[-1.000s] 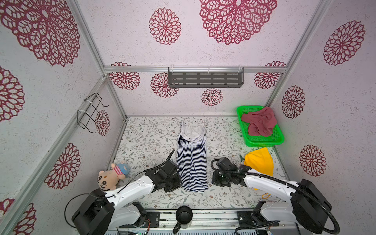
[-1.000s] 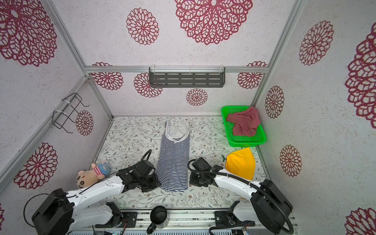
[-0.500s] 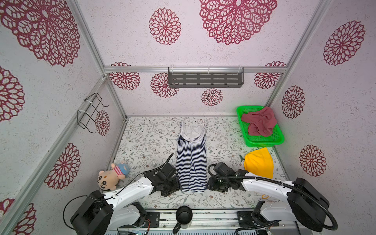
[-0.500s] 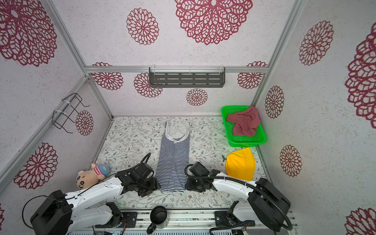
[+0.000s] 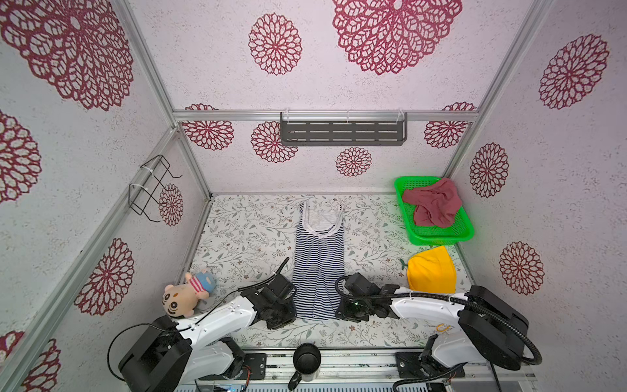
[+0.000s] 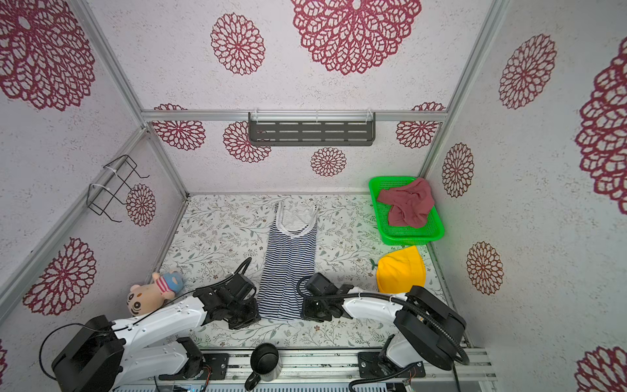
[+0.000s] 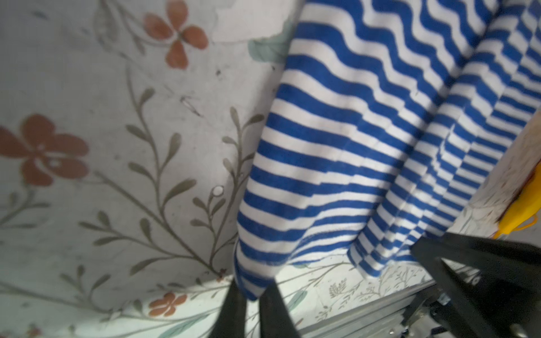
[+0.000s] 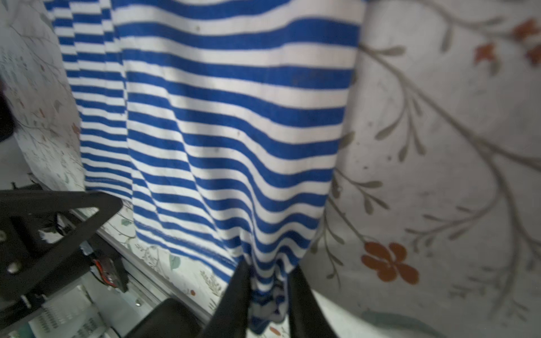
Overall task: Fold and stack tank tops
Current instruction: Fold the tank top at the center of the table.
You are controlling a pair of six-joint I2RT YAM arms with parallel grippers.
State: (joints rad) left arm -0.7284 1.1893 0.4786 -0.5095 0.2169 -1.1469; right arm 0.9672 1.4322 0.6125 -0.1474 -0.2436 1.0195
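**Two grippers pinch the near hem of a striped tank top (image 5: 319, 264)**

The striped tank top lies flat and lengthwise in the middle of the floral surface (image 5: 244, 237). Its straps point toward the back wall, and its layers overlap down the middle. The left gripper (image 7: 251, 292) is closed tight on the hem's near left corner. The right gripper (image 8: 269, 281) pinches the near right corner, with cloth bunched between its fingers. The maroon tank top (image 5: 432, 205) sits crumpled in a green basket (image 5: 441, 237) at the back right. A yellow cloth (image 5: 431, 275) lies just in front of the basket. A plush toy (image 5: 185, 295) rests by the left wall.
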